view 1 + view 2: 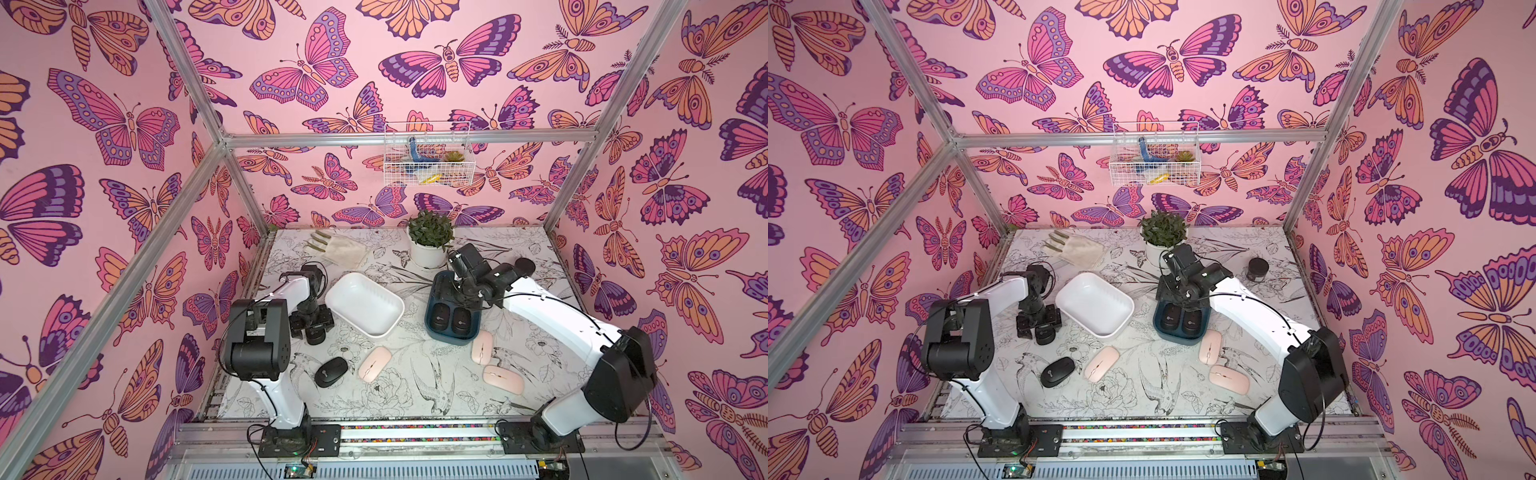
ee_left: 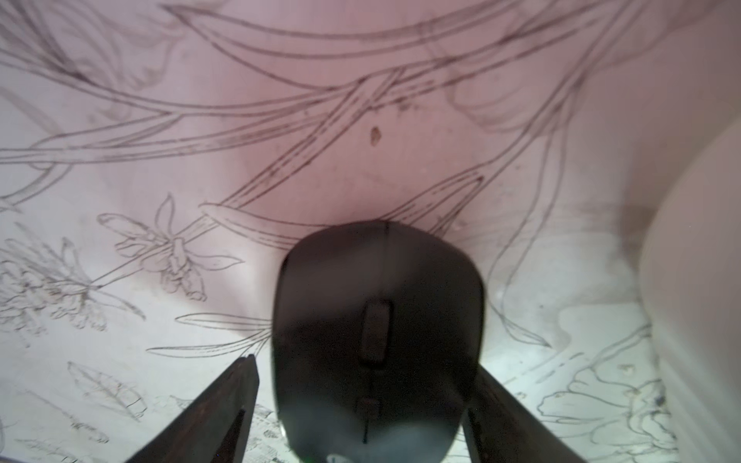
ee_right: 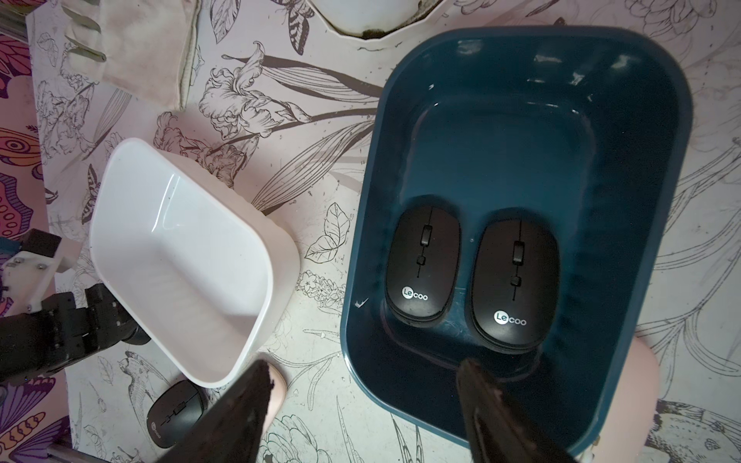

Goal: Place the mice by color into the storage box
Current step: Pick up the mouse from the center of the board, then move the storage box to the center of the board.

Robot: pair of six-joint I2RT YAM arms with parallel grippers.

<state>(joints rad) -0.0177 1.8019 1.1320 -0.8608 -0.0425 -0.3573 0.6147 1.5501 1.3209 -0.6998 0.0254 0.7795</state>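
By tray [image 1: 365, 305], left fingers [image 2: 224, 413] straddle rounded black mouse [image 2: 377, 320], grip unclear; right fingers [image 3: 244, 417] released.

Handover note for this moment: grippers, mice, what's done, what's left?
Left gripper: open, jaws astride a black mouse beside the white box.
Right gripper: open, empty, above the blue box.
Done: two black mice in the blue box.
To do: that mouse, another black one and three pink mice on the table; white box empty.

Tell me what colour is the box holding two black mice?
Dark blue-teal; the box shows best in the right wrist view.
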